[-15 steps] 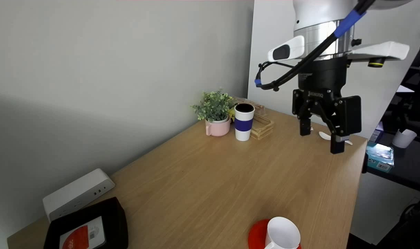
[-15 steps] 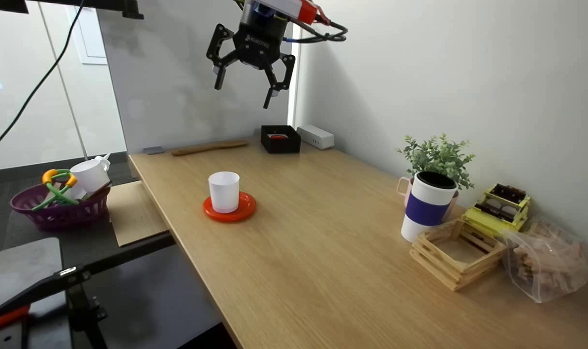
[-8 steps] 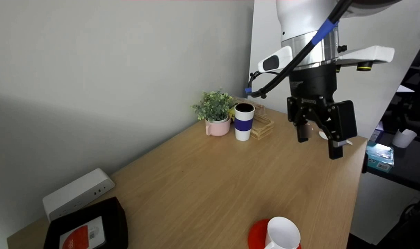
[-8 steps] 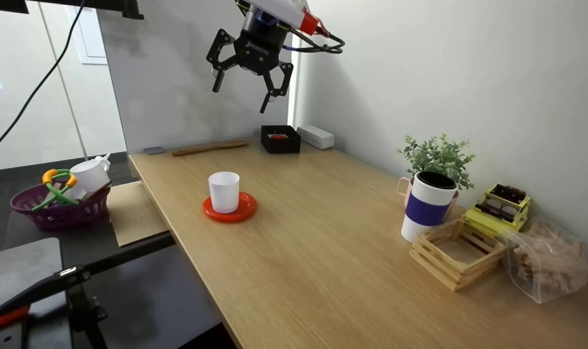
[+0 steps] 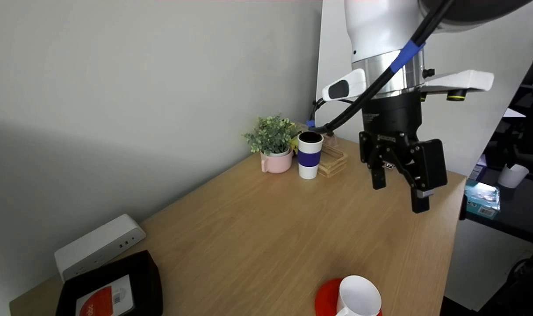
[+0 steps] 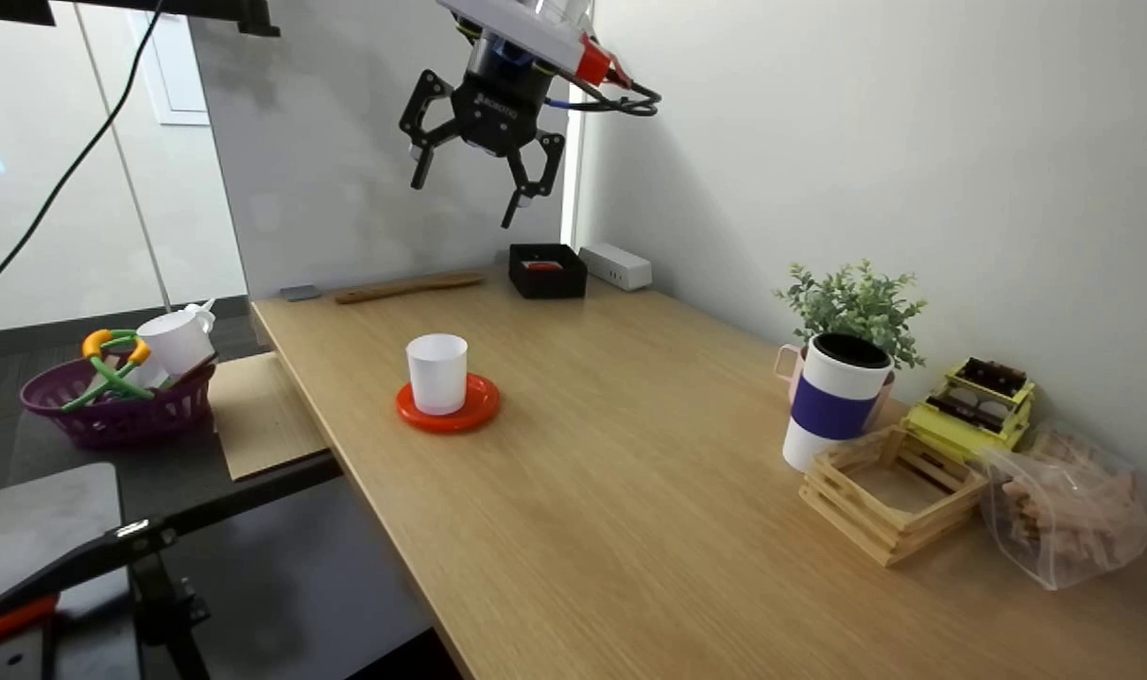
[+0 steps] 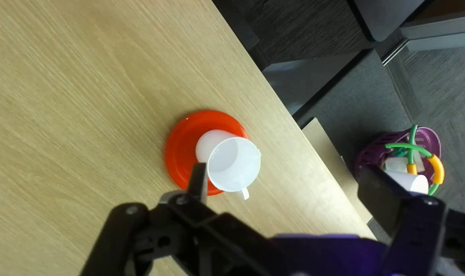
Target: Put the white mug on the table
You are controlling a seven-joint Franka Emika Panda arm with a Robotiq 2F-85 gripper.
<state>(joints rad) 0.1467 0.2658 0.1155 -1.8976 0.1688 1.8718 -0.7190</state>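
The white mug (image 6: 437, 374) stands upright on the red plate (image 6: 483, 402), which rests on the light-brown table (image 6: 630, 491). The mug also shows in an exterior view (image 5: 359, 295), cut by the bottom edge, and in the wrist view (image 7: 234, 165), where its handle points down. My gripper (image 6: 462, 205) is open and empty, high above the table; it also shows in an exterior view (image 5: 399, 199). In the wrist view the gripper (image 7: 285, 174) has its jaws wide apart, with the mug between them in the picture, nearer the left finger (image 7: 198, 180). It does not touch the mug.
A white cup with a blue band (image 6: 833, 406), a potted plant (image 5: 271, 136), a wooden crate (image 6: 895, 496) and a plastic bag (image 6: 1069, 510) stand along the wall. A black box (image 6: 548, 274) and white power strip (image 6: 616, 266) are at another end. A purple basket (image 6: 120, 416) stands off the table.
My open gripper has moved down and slightly to the left in both exterior views. The mug and plate have not moved.
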